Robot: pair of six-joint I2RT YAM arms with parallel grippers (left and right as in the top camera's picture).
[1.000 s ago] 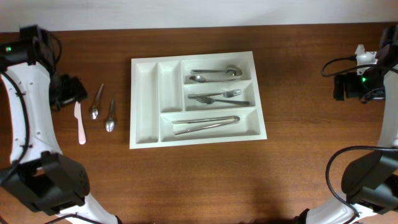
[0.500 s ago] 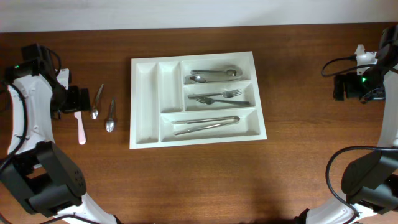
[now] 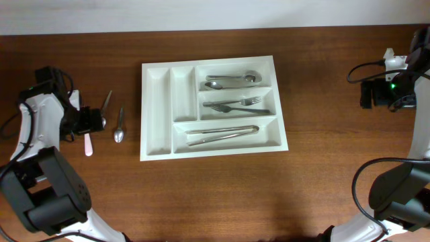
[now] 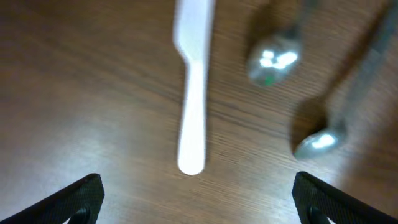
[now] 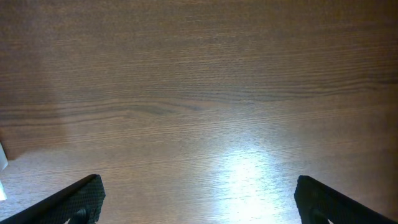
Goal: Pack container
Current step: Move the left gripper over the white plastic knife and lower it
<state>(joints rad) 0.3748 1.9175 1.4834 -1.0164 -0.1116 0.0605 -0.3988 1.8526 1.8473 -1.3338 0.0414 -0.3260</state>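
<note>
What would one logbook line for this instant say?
left jaws: open over knife | right jaws: open over table | two spoons outside tray | tray: two slots empty

white container (image 3: 156, 111) mid-table, left pincer (image 3: 89, 121) above pink knife (image 3: 88, 143)

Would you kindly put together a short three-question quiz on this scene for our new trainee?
1. True or false: both narrow upright compartments of the container are empty.
2. How many metal spoons lie on the table outside it?
3. The left end effector hovers over which item: A) white plastic knife, B) fork, C) tongs?
Key: 1 true; 2 two; 3 A.
</note>
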